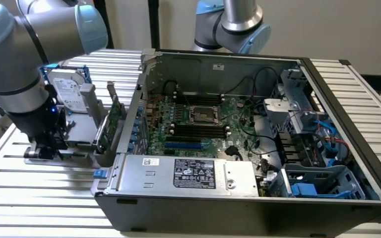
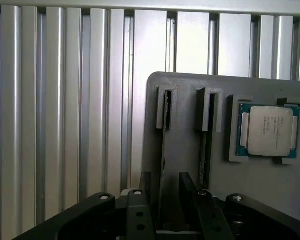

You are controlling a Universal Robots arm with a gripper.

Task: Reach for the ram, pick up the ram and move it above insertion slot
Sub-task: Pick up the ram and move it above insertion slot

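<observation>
In the wrist view the ram (image 2: 163,167) stands on edge in a slot of a grey holder plate (image 2: 185,100), seen as a thin dark line. My gripper (image 2: 165,176) is open, with one black finger (image 2: 145,184) on each side of the ram's edge and a gap to each. A second stick (image 2: 206,150) stands in the neighbouring slot. In the exterior view my gripper (image 1: 45,148) is low over the holder at the exterior view's left, beside the open computer case. The black insertion slots (image 1: 197,130) lie on the motherboard inside the case.
A processor chip (image 2: 269,131) lies in a recess of the holder plate. A hard drive (image 1: 68,91) and a broad green card (image 1: 114,119) stand upright between my arm and the case wall (image 1: 134,106). A second arm's base (image 1: 233,22) is behind the case. A slatted metal table (image 1: 38,183) lies beneath.
</observation>
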